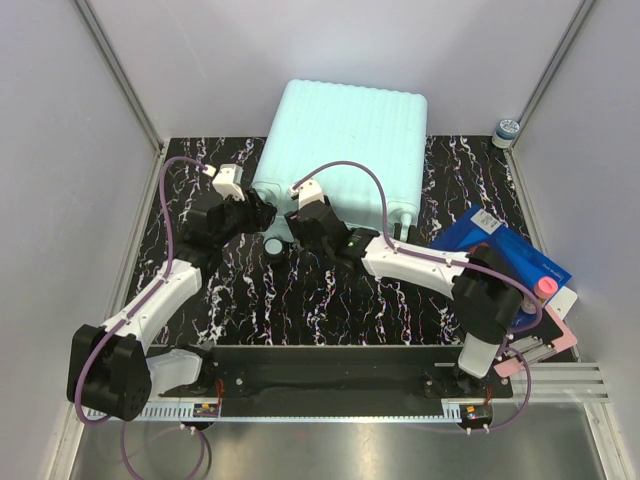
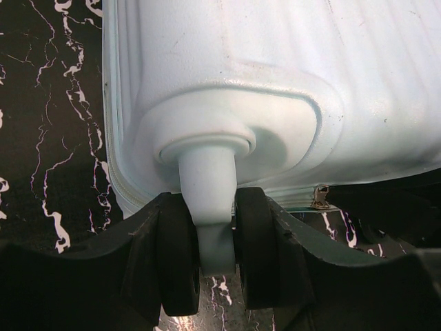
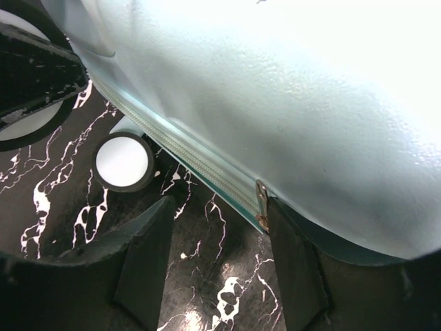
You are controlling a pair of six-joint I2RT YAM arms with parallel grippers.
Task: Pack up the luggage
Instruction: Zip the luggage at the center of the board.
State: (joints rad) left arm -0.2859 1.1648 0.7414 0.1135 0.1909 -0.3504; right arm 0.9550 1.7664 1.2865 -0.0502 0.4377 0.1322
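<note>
Top external view: luggage (image 1: 345,140) lay closed, just ahead of both grippers.
Handling: stiff ribbed shell, bulky, likely slick; judged best taken by its fittings.
Left gripper (image 2: 210,238): clamped across caster (image 2: 207,172).
Right gripper (image 3: 219,227): part-open, zipper pull (image 3: 261,201) between fingers, ungripped.
Wrist views alone: showed pull and caster grip.

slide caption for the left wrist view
left gripper clamps the black twin wheel of the ribbed mint-green hard-shell suitcase on a black marbled tabletop

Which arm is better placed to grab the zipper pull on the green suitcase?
Right. The right gripper, open, sits at the zipper pull on the luggage; the left gripper is clamped on a corner wheel.
</note>
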